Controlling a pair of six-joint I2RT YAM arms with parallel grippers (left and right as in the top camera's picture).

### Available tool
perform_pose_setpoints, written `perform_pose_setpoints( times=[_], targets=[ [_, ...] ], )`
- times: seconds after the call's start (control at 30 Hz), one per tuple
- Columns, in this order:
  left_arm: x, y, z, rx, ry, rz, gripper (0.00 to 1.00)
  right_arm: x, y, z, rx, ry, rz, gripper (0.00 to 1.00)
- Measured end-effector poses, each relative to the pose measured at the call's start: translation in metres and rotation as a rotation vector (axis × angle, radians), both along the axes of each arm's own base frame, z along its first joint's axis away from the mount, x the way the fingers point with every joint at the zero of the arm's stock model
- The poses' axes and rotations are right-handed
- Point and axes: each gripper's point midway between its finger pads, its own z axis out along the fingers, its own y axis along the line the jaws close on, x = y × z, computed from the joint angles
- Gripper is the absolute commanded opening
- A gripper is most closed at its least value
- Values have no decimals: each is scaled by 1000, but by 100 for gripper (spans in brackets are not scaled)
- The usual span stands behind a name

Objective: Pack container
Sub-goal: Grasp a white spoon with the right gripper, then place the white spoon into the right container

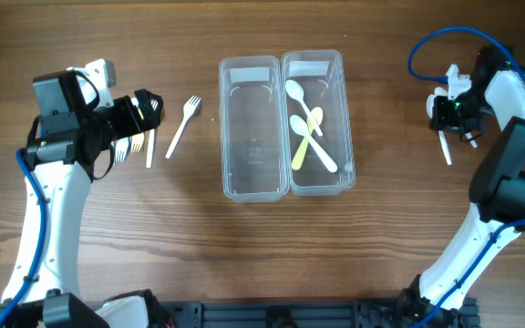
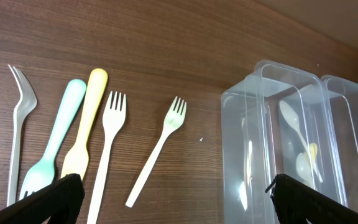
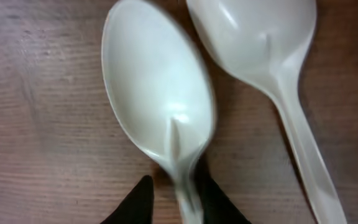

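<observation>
Brown wood-grain tabletop (image 1: 381, 246) fills every view, its grain running side to side, and a black rail (image 1: 272, 314) lines the near edge. Two clear containers (image 1: 281, 128) stand touching, side by side, at the middle of the table toward the far edge. The right one holds white and yellow spoons (image 1: 310, 137). Near the left edge the left gripper (image 2: 176, 186) hangs with its fingers spread wide above a row of forks (image 2: 107, 143), white, teal and yellow, lying flat. Near the right edge the right gripper (image 3: 179, 202) is closing around the neck of a white spoon (image 3: 157, 81). A second white spoon (image 3: 260, 43) lies just beside it.
</observation>
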Motion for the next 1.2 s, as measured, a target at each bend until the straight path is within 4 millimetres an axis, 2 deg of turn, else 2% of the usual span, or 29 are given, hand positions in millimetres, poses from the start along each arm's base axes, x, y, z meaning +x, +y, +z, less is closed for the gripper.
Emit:
perform_pose_setpoints(
  times=[0.17, 0.33, 0.4, 0.43, 0.47, 0.5, 0.53, 0.57, 0.6, 0.63, 0.67, 0.7, 0.73, 0.77, 0.8, 0.83, 0.87, 0.9, 0.93, 0.97, 1.07, 1.1, 1.13, 1.17, 1.2],
  targets=[
    [0, 0, 0, 0, 0, 0, 100, -2, -3, -1, -11, 14, -60, 5],
    [0, 0, 0, 0, 0, 0, 100, -8, 5, 6, 14, 37, -121, 4],
    [0, 0, 0, 0, 0, 0, 100, 2, 19, 33, 36, -33, -99, 4],
    [0, 0, 0, 0, 0, 0, 100, 10, 32, 56, 55, -96, -76, 4],
    [0, 0, 0, 0, 0, 0, 100, 19, 48, 88, 75, -185, -41, 4],
    [0, 0, 0, 0, 0, 0, 100, 29, 70, 126, 110, -293, 3, 4],
    [0, 0, 0, 0, 0, 0, 100, 35, 98, 172, 155, -417, 62, 4],
    [0, 0, 0, 0, 0, 0, 100, 37, 113, 193, 176, -477, 94, 4],
    [0, 0, 0, 0, 0, 0, 100, 35, 143, 231, 214, -571, 158, 4],
    [0, 0, 0, 0, 0, 0, 100, 31, 167, 247, 247, -607, 208, 4],
    [0, 0, 0, 0, 0, 0, 100, 28, 187, 252, 268, -612, 248, 4],
    [0, 0, 0, 0, 0, 0, 100, 25, 207, 249, 288, -601, 291, 4],
    [0, 0, 0, 0, -1, 0, 100, 20, 231, 234, 301, -562, 328, 4],
    [0, 0, 0, 0, -1, 0, 100, 13, 254, 207, 313, -494, 363, 4],
    [0, 0, 0, 0, -1, 0, 100, 8, 268, 185, 318, -445, 387, 10],
    [0, 0, 0, 0, -1, 0, 100, -8, 289, 132, 324, -312, 416, 33],
    [0, 0, 0, 0, 0, 0, 100, -14, 296, 109, 320, -266, 432, 39],
    [0, 0, 0, 0, -1, 0, 100, -19, 302, 95, 316, -239, 444, 43],
    [0, 0, 0, 0, 0, 0, 100, -20, 307, 89, 311, -233, 460, 47],
    [0, 0, 0, 0, -1, 0, 100, -16, 312, 91, 310, -255, 476, 53],
    [0, 0, 0, 0, -1, 0, 100, 12, 300, 122, 250, -357, 461, 68],
    [0, 0, 0, 0, -1, 0, 100, 29, 283, 146, 196, -432, 428, 77],
    [0, 0, 0, 0, 1, 0, 100, 43, 257, 171, 124, -509, 381, 84],
    [0, 0, 0, 0, 2, 0, 100, 53, 228, 193, 47, -576, 336, 86],
    [0, 0, 0, 0, 3, 0, 100, 59, 202, 207, -10, -614, 303, 88]
  ],
)
